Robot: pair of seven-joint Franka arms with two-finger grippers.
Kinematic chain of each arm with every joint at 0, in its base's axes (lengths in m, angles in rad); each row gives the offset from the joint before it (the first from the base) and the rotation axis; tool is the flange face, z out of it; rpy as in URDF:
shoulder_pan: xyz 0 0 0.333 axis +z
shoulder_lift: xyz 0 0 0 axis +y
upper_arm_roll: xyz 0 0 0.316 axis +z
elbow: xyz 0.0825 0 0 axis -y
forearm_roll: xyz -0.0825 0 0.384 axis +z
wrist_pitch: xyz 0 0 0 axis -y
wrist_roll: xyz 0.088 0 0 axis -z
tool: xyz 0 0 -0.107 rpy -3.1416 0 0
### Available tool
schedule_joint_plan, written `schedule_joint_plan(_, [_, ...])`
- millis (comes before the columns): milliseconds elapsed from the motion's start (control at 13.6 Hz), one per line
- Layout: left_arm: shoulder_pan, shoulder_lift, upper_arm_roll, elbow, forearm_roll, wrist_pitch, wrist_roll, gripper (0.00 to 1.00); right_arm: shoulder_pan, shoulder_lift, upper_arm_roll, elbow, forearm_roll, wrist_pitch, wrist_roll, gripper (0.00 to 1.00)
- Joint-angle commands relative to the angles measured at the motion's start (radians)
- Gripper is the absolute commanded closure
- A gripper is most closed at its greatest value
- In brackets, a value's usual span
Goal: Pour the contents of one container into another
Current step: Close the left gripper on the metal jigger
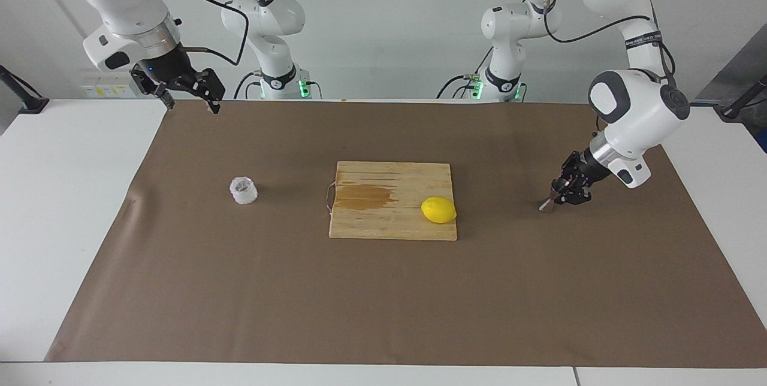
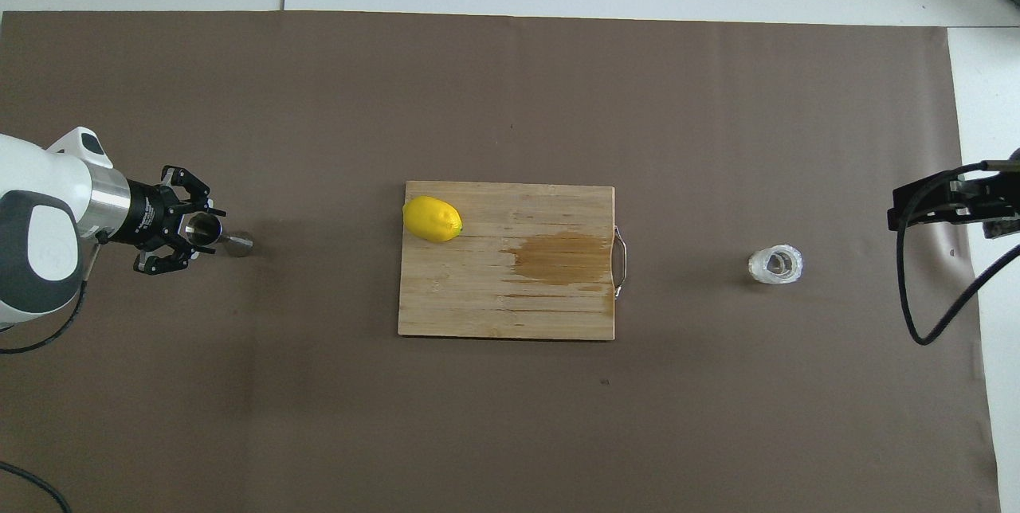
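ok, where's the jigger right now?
The jigger is at the left arm's end of the brown mat, level with the cutting board, tilted in the left gripper, its lower end by the mat.

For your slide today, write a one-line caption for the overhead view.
Left gripper grips a steel jigger; lemon on cutting board; glass cup beside it.

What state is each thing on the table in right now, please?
Jigger: tilted, gripped by the left gripper.
Glass cup: upright, untouched.
Lemon: resting on the cutting board.
Cutting board: stained, flat.
Right gripper: open, waiting, raised.
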Motion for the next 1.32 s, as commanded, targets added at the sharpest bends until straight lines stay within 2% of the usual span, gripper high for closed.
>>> schedule_joint_plan(0, [-0.005,-0.032,0.011,-0.026,-0.016,-0.018,0.004,0.44,0.004,-0.021,-0.009,-0.024,0.002,0.004,-0.018,0.00])
schedule_joint_plan(221, [-0.002,-0.032,0.011,-0.023,-0.015,-0.019,0.007,0.47,0.004,-0.021,-0.009,-0.024,0.002,0.002,-0.018,0.00])
schedule_joint_plan(368, [-0.002,-0.032,0.011,-0.021,-0.015,-0.019,0.008,0.73,0.004,-0.021,-0.009,-0.024,0.002,0.002,-0.018,0.00])
schedule_joint_plan(515, [-0.002,-0.032,0.011,-0.021,-0.015,-0.018,0.010,0.94,0.004,-0.021,-0.009,-0.024,0.002,0.002,-0.018,0.00])
schedule_joint_plan(662, [-0.002,-0.031,0.011,-0.015,-0.015,-0.021,0.008,0.96,0.004,-0.021,-0.009,-0.024,0.002,0.002,-0.018,0.00])
schedule_joint_plan(809, [-0.010,-0.026,0.011,0.035,-0.013,-0.074,0.005,1.00,0.004,-0.021,-0.009,-0.024,0.002,0.002,-0.018,0.00])
schedule_joint_plan(956, [-0.018,-0.026,0.010,0.096,-0.011,-0.131,-0.001,1.00,0.004,-0.021,-0.009,-0.024,0.002,0.002,-0.018,0.00])
schedule_joint_plan(1103, [-0.051,-0.015,0.007,0.176,-0.011,-0.209,-0.031,1.00,0.004,-0.021,-0.009,-0.024,0.002,0.002,-0.018,0.00])
schedule_joint_plan(1250, [-0.117,-0.012,0.007,0.241,-0.010,-0.248,-0.140,1.00,0.004,-0.021,-0.009,-0.024,0.002,0.002,-0.018,0.00])
